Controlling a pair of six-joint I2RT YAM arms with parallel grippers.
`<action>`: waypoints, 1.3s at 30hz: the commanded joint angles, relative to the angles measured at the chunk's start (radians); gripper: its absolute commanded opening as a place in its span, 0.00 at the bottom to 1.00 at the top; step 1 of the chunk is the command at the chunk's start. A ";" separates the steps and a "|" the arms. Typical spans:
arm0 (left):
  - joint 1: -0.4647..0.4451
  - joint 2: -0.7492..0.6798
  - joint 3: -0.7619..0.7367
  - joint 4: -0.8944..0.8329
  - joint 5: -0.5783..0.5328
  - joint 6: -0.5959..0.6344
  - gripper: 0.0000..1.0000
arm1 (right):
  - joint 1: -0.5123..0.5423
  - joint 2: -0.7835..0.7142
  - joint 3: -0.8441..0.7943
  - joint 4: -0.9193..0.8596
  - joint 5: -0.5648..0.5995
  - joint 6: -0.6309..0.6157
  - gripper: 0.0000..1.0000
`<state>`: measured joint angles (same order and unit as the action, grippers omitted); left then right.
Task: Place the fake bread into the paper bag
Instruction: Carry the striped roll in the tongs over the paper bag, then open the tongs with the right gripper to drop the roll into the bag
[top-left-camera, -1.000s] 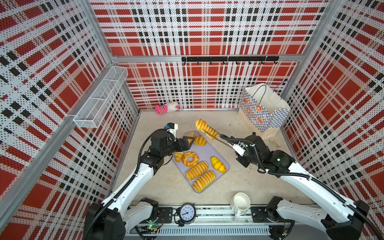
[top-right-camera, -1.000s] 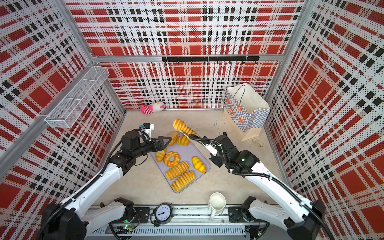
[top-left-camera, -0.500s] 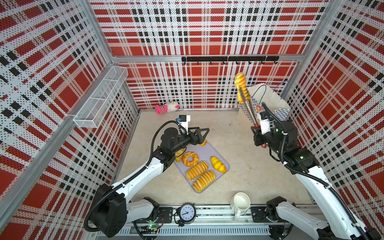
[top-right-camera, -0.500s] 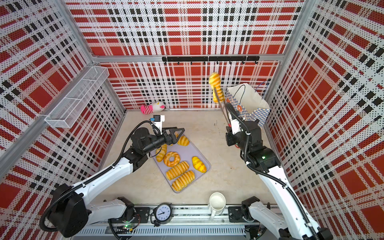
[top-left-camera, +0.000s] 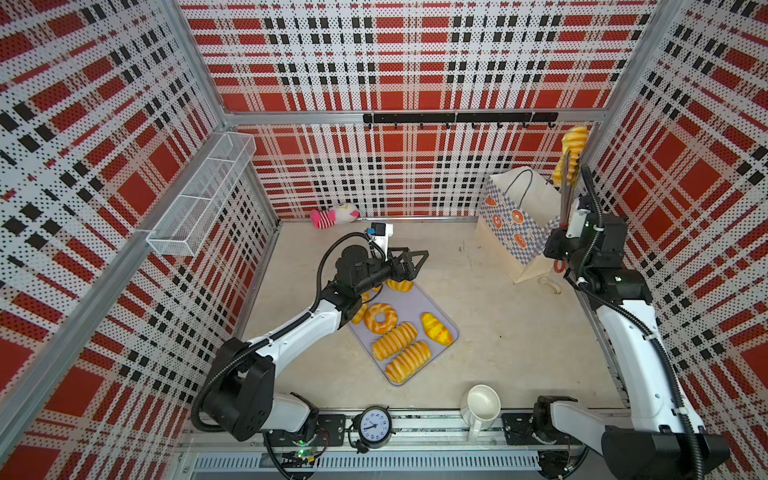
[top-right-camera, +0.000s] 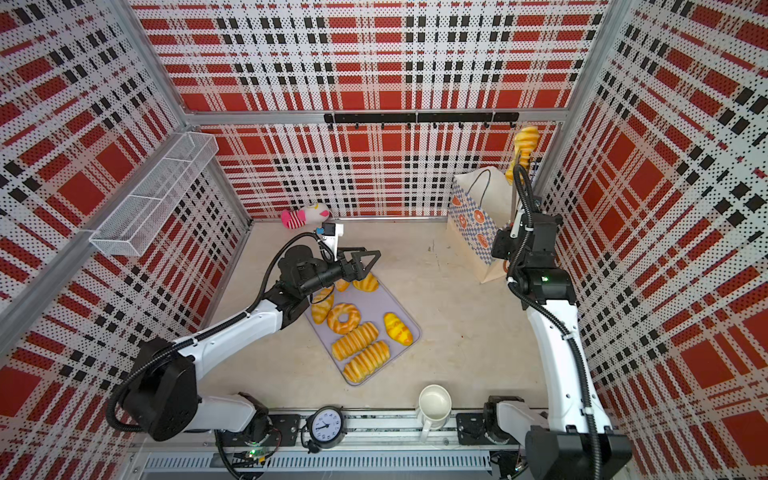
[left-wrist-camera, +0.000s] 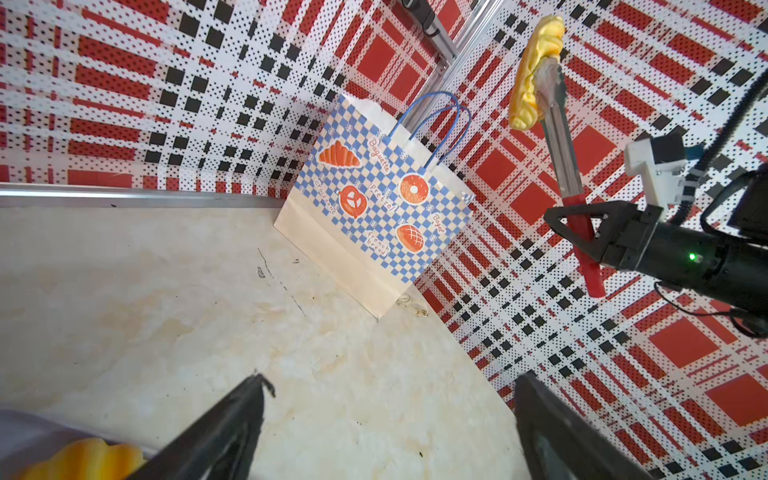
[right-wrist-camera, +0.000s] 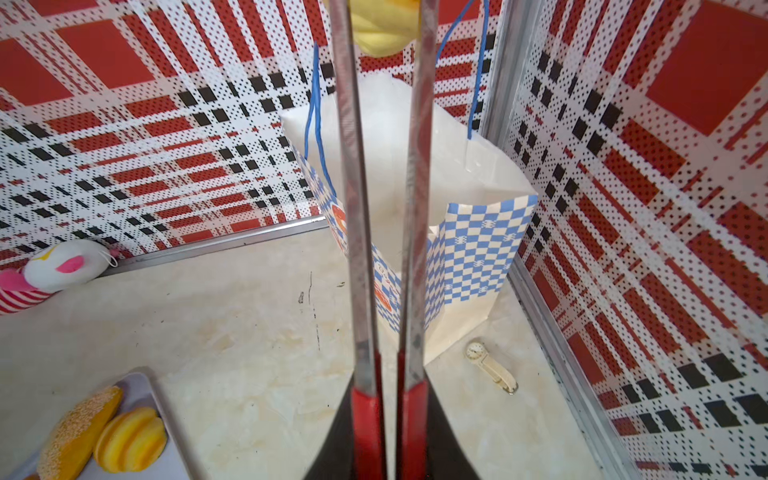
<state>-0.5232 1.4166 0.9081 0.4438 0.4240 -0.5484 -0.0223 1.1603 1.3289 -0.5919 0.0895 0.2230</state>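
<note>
Both top views show pastries (top-left-camera: 380, 318) lying on the near tray (top-left-camera: 409, 305), the left gripper (top-left-camera: 413, 262) splayed empty over its far end; far right, the right gripper (left-wrist-camera: 582, 226) clamps tongs (left-wrist-camera: 559, 137) pinching a ridged loaf (left-wrist-camera: 536, 70) mid-length, high above the paper bag (left-wrist-camera: 374, 208); the loaf looks light, squashy, glossy, probably slip-prone.

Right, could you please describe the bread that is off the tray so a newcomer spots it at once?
Look to the far right corner, where the checked paper bag stands. The fingers of the right gripper clamp red-handled tongs that hold a ridged yellow loaf up near the bag's top. It alone is in the air; the rest lies on the grey tray.
</note>
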 joint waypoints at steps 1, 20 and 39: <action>0.001 0.010 0.020 0.045 0.040 0.024 0.96 | -0.004 0.029 0.024 0.017 -0.030 0.018 0.14; 0.027 0.033 -0.001 0.067 0.065 -0.016 0.96 | -0.022 0.208 0.024 -0.018 0.030 0.006 0.19; 0.034 0.038 -0.009 0.091 0.079 -0.047 0.95 | -0.022 0.165 -0.005 -0.022 0.055 -0.005 0.34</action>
<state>-0.4923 1.4506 0.9077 0.5068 0.4900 -0.5900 -0.0360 1.3705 1.3304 -0.6426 0.1280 0.2253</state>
